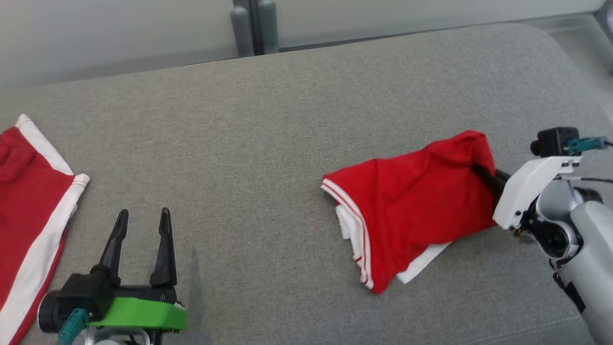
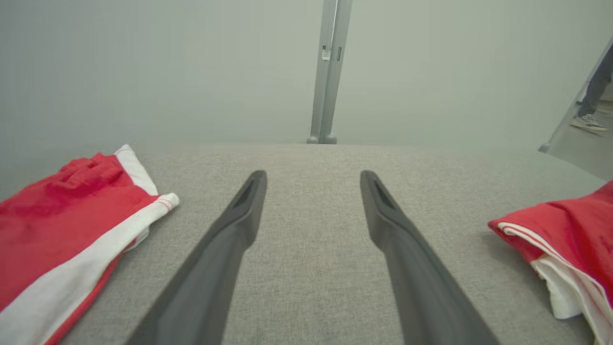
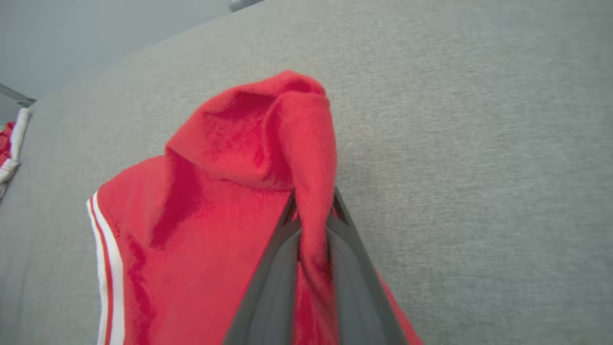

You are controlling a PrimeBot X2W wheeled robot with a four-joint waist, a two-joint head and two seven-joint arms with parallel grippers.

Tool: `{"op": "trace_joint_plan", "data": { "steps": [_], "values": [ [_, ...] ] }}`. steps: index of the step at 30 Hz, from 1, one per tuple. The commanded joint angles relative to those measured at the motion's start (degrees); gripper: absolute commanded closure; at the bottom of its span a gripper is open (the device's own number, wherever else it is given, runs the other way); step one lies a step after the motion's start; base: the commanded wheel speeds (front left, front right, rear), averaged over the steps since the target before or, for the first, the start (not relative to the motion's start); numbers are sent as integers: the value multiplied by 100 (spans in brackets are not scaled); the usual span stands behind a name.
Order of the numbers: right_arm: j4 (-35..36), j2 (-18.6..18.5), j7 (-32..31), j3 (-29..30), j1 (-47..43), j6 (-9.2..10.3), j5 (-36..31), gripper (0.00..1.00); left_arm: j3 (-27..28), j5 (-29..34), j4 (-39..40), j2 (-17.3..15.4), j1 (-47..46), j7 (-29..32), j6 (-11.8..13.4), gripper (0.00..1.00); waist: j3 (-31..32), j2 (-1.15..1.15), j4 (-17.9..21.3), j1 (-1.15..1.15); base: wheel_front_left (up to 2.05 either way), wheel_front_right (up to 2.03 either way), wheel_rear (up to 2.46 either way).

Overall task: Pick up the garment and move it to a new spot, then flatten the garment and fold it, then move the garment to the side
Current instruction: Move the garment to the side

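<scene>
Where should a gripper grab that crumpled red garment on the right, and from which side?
The raised fold at its right edge, approached from the right. There the red garment bunches into a thin ridge that fits between two fingers; elsewhere it lies flat. The right gripper pinches that ridge.

Hidden and cropped parts
In the head view the right gripper's [image 3: 313,203] fingertips are buried in a pinched fold of the red garment [image 1: 412,201]; a second red-and-white garment [image 1: 28,206] runs off the left edge; a person's leg [image 2: 597,86] is cropped at the left wrist view's right edge.
</scene>
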State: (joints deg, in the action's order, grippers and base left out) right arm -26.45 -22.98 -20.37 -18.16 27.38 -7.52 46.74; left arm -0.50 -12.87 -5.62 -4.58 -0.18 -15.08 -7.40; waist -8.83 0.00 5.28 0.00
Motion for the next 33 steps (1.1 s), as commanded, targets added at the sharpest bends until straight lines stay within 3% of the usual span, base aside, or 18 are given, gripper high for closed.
{"op": "trace_joint_plan", "data": {
  "steps": [1, 9, 19, 30, 31, 32, 33],
  "values": [
    [-94, -109, 190, 104, 265, 6, -155, 100, -53, 12, 72, -90, -194, -5, -17, 0, -587, 0, 564, 0, 0, 0, 0],
    [-1019, -319, 955, 592, 1329, 4, -811, 100, -353, 0, 98, -299, -745, -5, -17, 0, -1200, 0, 764, 0, 0, 0, 0],
    [-2526, -896, 1712, 1472, 2084, 5, -1692, 100, -502, 141, 69, -529, -984, -5, -16, 0, -1597, 0, 302, 0, 0, 0, 0],
    [-3354, -777, 2498, 1792, 2426, 6, -2316, 100, -436, 91, 122, -505, -948, -5, -16, 0, -1654, 0, 49, 0, 0, 0, 0],
    [-3407, -818, 2638, 1789, 2452, 6, -2452, 69, -434, 89, 120, -506, -938, -5, -16, 0, -1653, 0, 41, 0, 0, 0, 0],
    [-3484, -810, 2734, 1810, 2479, 6, -2535, 0, -436, 85, 112, -507, -930, -5, -16, 0, -1645, 0, 36, 0, 0, 0, 0],
    [-3575, -804, 2836, 1863, 2501, 6, -2594, 0, -433, 83, 102, -509, -926, -5, -16, 0, -1636, 0, 32, 0, 0, 0, 0]
  ]
}}
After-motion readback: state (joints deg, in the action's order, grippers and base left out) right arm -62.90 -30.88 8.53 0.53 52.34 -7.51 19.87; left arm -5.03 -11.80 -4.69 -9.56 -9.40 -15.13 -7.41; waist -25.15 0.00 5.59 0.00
